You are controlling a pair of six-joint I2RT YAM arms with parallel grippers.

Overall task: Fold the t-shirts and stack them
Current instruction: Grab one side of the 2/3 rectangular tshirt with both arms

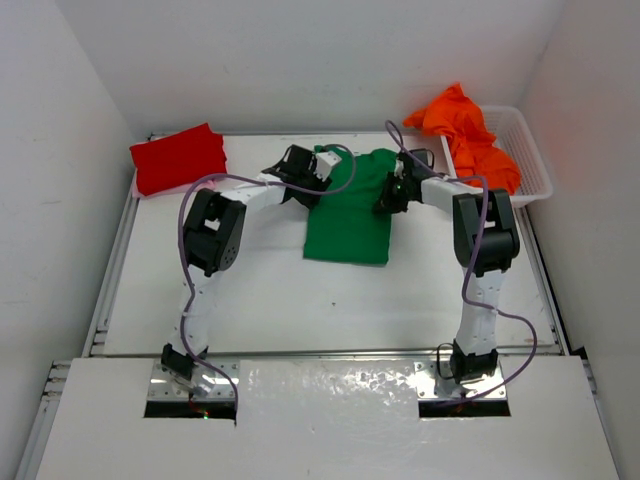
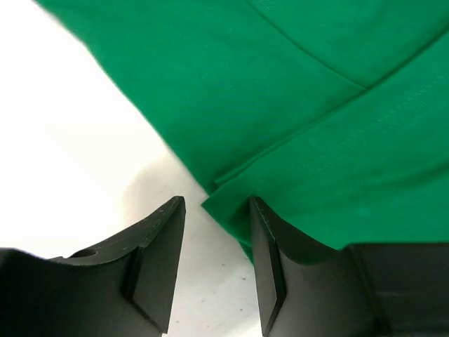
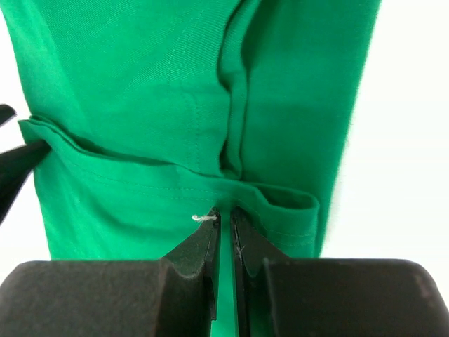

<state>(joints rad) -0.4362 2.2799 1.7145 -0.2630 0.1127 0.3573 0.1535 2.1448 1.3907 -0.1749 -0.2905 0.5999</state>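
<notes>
A green t-shirt (image 1: pixel 346 215) lies in the middle of the table, folded into a long strip. My left gripper (image 1: pixel 320 176) sits at its far left edge. In the left wrist view this gripper (image 2: pixel 216 203) is open, with a corner of the green cloth (image 2: pixel 295 105) at the tips and behind the right finger. My right gripper (image 1: pixel 386 203) is at the strip's right edge. In the right wrist view it (image 3: pixel 224 212) is shut on a doubled fold of the green t-shirt (image 3: pixel 140 105). A folded red t-shirt (image 1: pixel 178 157) lies at the far left. An orange t-shirt (image 1: pixel 466 130) is heaped on the basket.
A white mesh basket (image 1: pixel 528 150) stands at the far right corner against the wall. White walls close in the table on three sides. Purple cables (image 1: pixel 200 195) loop over both arms. A raised white ledge (image 1: pixel 330 420) holds the arm bases at the near edge.
</notes>
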